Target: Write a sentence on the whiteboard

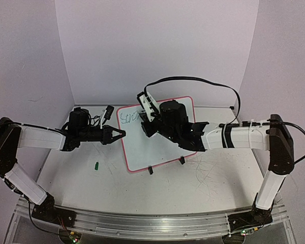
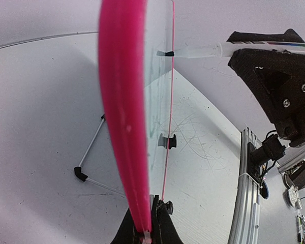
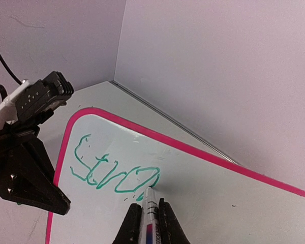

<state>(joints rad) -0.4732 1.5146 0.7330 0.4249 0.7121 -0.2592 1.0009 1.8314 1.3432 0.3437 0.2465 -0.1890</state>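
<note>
The whiteboard (image 1: 157, 147) is sitting at the middle of the white tabletop (image 1: 218, 188), turned so that its long sides are running roughly from 9 o'clock to 3 o'clock in the overhead view. Its pink rim (image 2: 123, 127) is filling the left wrist view edge-on. Two black clip feet (image 1: 182, 160) are sticking out along the board's 6 o'clock edge. Whether the board is lying flat or being tipped up cannot be told.

The left gripper (image 1: 121, 133) is reaching in from 9 o'clock with its jaws closed tight on the rim at the middle of the board's left edge.

The right gripper (image 3: 150, 218) is coming in from 3 o'clock and hanging over the board's 11 o'clock corner. Its two fingers are pinched firmly on a white-barrelled marker (image 2: 203, 51), with the tip pointing down onto the white surface.

The sentence (image 3: 117, 170) is showing only as its first green letters, roughly "Stro", running along the board's 12 o'clock edge from the 11 o'clock corner. The marker tip is touching the board just beside the last letter, at that letter's 5 o'clock in the right wrist view.

A small green cap (image 1: 97, 165) is lying on the tabletop at 8 o'clock from the board, apart from it and below the left gripper.
</note>
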